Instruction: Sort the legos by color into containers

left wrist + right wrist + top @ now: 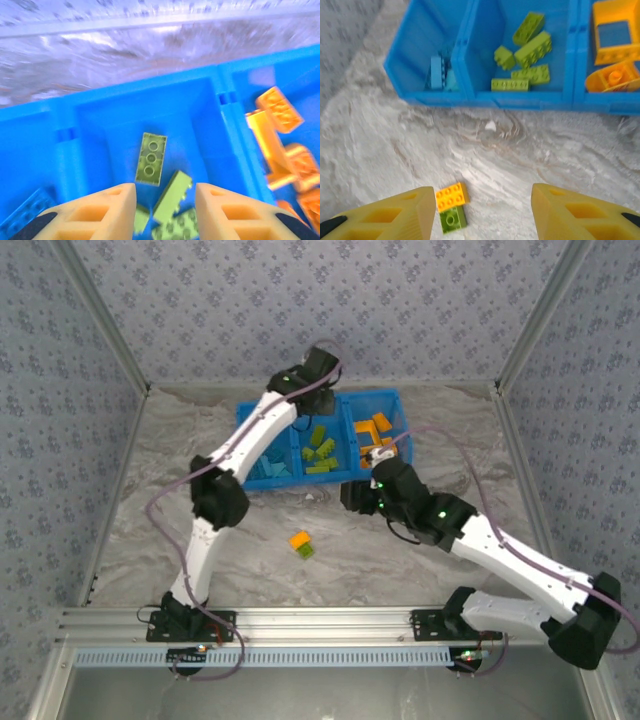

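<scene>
Judged step: next pick-up from the surface (560, 150). Orange brick (452, 196) touching lime brick (452, 219) there, well apart from the blue bin (530, 100). Right fingers (385, 215) spread wide, empty, above the pair. Left fingers (100, 215) parted, empty, over lime bricks (151, 159) in the bin's middle compartment. Centre on one brick alone, lower squarely, close across its flat sides; avoid nudging the neighbour.

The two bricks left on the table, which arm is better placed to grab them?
Right. The right gripper, open, hangs near the orange brick and green brick; the left gripper is away over the bin's middle compartment.
</scene>
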